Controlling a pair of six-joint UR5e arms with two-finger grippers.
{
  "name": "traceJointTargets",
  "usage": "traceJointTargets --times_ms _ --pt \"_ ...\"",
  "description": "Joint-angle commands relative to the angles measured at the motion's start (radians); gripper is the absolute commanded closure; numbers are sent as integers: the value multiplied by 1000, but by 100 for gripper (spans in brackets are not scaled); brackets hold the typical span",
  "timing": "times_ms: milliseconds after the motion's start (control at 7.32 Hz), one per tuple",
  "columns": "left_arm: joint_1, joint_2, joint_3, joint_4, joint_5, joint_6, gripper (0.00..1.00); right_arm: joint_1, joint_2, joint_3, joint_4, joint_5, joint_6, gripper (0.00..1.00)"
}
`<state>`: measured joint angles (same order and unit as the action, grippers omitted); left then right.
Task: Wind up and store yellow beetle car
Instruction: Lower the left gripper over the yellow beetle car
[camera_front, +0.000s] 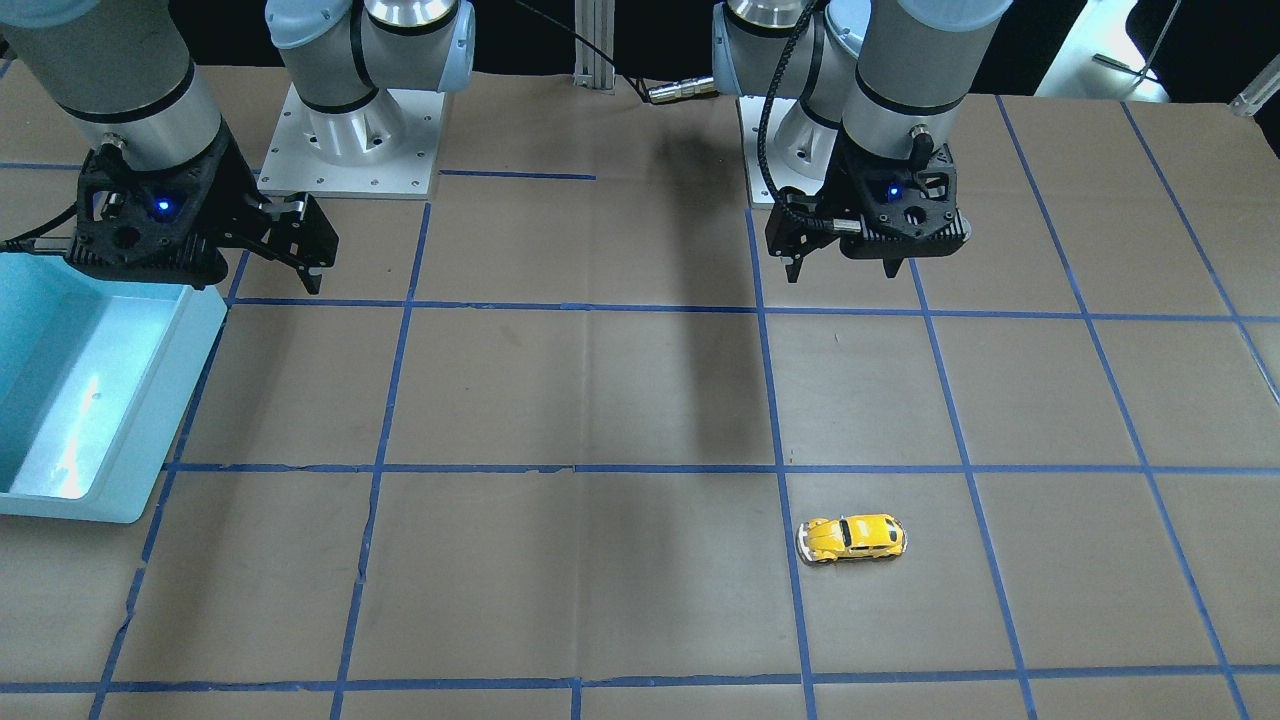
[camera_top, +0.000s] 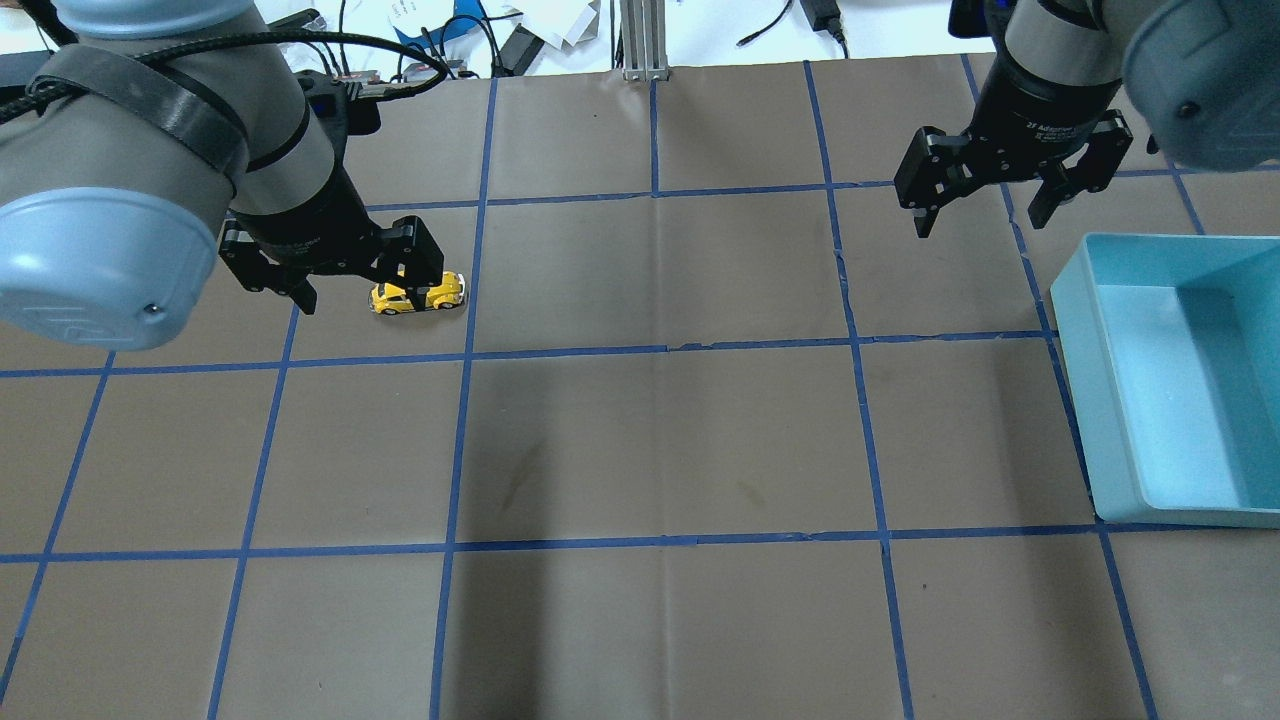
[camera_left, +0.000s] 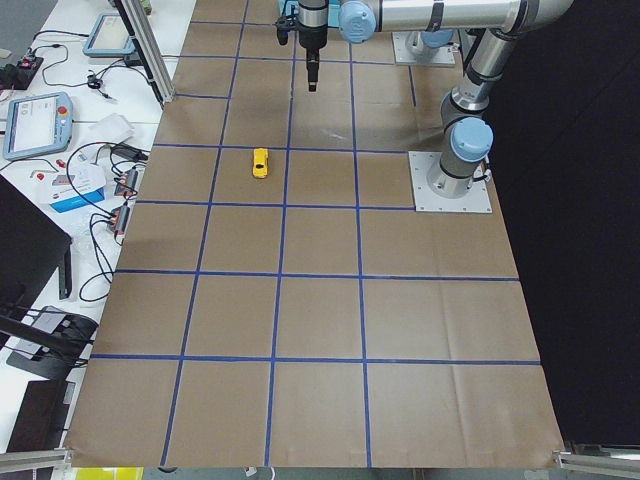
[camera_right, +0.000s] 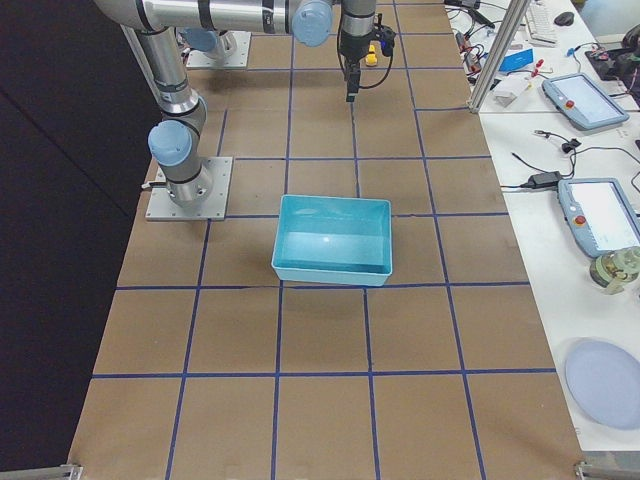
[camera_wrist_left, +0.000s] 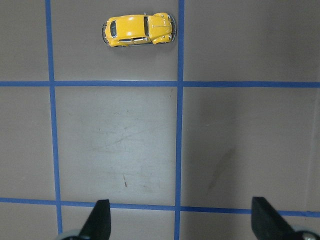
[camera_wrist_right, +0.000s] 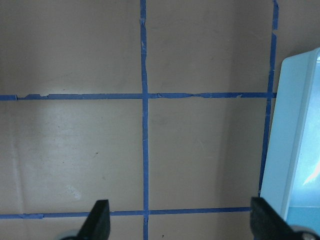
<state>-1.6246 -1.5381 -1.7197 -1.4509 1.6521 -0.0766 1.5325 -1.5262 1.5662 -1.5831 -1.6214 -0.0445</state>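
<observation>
The yellow beetle car (camera_front: 851, 538) stands on its wheels on the brown table, side-on, next to a blue tape line. It also shows in the overhead view (camera_top: 418, 293), the left wrist view (camera_wrist_left: 139, 29) and the exterior left view (camera_left: 260, 162). My left gripper (camera_top: 365, 300) is open and empty, high above the table, short of the car on the robot's side (camera_front: 842, 272). My right gripper (camera_top: 980, 222) is open and empty, raised beside the light blue bin (camera_top: 1075, 330). The bin is empty.
The bin (camera_front: 200, 330) sits on the table's right side (camera_right: 333, 240). Both arm bases (camera_front: 350, 150) stand at the robot's edge. An aluminium post (camera_top: 640, 40) and a bench with tablets and cables (camera_left: 60, 150) line the far side.
</observation>
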Motion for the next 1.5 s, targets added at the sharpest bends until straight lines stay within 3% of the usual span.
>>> traceJointTargets --times_ms 0,547,820,1093,1367 --pt "0 -4 3 3 3 8 0 0 0 0 0 0 -2 0" --pt "22 -43 29 3 0 20 0 0 0 0 -5 0 2 0" --pt "102 -127 45 6 -14 366 0 0 0 0 -5 0 6 0" --pt "118 -264 70 117 -14 644 0 0 0 0 -3 0 6 0" --pt "118 -304 80 187 -14 986 0 0 0 0 -3 0 6 0"
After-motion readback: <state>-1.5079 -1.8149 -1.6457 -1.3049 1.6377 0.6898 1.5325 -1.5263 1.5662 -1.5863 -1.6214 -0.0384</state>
